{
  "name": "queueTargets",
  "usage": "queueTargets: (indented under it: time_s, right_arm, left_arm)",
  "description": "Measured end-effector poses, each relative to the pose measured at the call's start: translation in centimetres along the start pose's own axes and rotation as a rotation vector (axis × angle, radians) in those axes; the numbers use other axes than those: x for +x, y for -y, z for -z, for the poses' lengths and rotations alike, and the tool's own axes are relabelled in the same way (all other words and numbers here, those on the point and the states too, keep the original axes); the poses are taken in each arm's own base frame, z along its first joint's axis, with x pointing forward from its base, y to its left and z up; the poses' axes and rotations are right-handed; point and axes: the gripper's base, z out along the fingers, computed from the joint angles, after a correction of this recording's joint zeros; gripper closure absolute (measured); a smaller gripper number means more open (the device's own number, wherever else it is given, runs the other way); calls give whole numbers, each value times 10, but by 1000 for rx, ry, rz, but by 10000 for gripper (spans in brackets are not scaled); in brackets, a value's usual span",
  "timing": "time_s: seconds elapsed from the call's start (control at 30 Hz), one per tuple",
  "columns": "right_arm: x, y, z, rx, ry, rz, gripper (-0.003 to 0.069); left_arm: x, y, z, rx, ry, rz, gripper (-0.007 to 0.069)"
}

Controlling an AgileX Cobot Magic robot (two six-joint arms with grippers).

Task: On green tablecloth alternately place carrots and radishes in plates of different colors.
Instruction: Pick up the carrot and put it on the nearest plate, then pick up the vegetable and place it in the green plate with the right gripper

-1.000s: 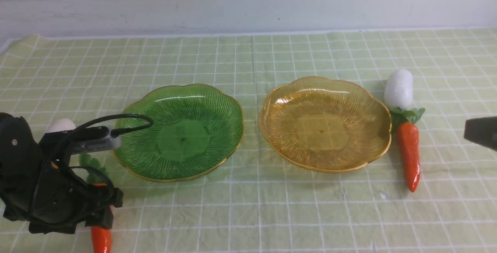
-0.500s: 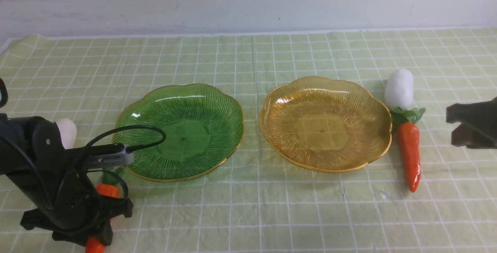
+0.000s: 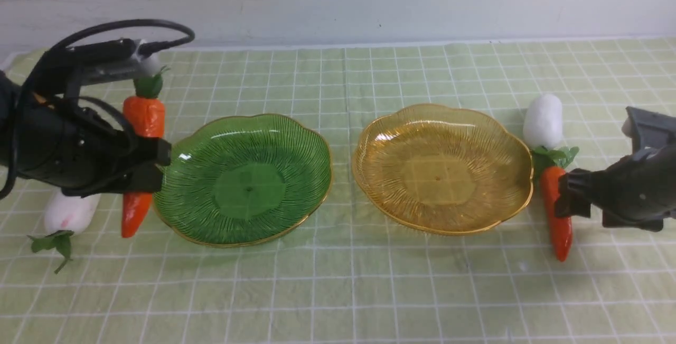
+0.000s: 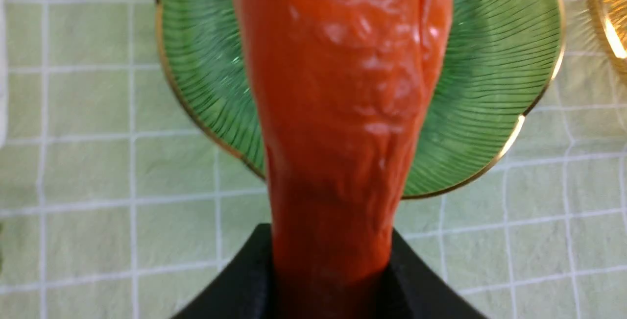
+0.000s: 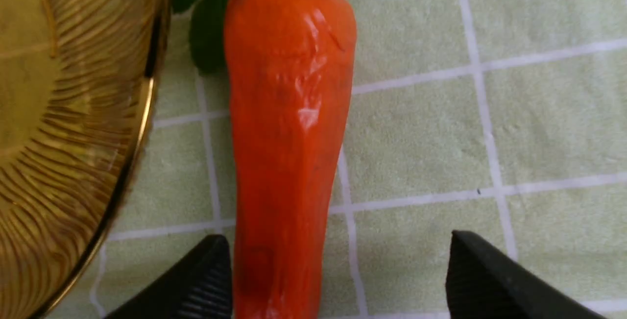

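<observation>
My left gripper [image 3: 150,167] is shut on an orange carrot [image 3: 143,117] and holds it upright, leaves up, in the air just left of the green plate [image 3: 248,185]. In the left wrist view the carrot [image 4: 338,88] hangs in front of the green plate [image 4: 490,64]. My right gripper [image 3: 567,198] is open and low over the second carrot [image 3: 561,228], right of the amber plate [image 3: 441,169]. In the right wrist view that carrot [image 5: 289,137] lies between the open fingers, close to one finger [image 5: 205,280]. Both plates are bare. One radish [image 3: 71,212] lies at the left, the other radish [image 3: 542,120] at the right.
The green tablecloth [image 3: 369,291] covers the whole table up to the white wall at the back. The amber plate's rim [image 5: 142,128] lies close beside the right carrot. The left radish's leaves [image 3: 53,243] point towards me.
My left gripper has lifted the carrot off the cloth and risen beside the green plate, uncovering the left radish. My right gripper has moved in from the right edge onto the right carrot.
</observation>
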Motion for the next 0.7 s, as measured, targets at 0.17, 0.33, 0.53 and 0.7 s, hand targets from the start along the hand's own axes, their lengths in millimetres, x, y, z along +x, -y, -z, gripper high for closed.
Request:
queueTargets:
  time_s: [0.17,0.33,0.53,0.7]
  right_arm:
    - [3,-1,-15,-36,-22,18,127]
    - [3,-1,-20,-50,-20,44,179]
    - [6,-4,-17,-78,-69,52,466]
    - [11,-20,29,-174,-133,63,449]
  left_arm:
    - [-22,-3,-53,63,-27,-83,419]
    - [-23,-10,-96,91,-88,-115,419]
    - [-18,-15,-125,100,-133,-101,328]
    - [-23,-14,-124,102,-120,-118,114]
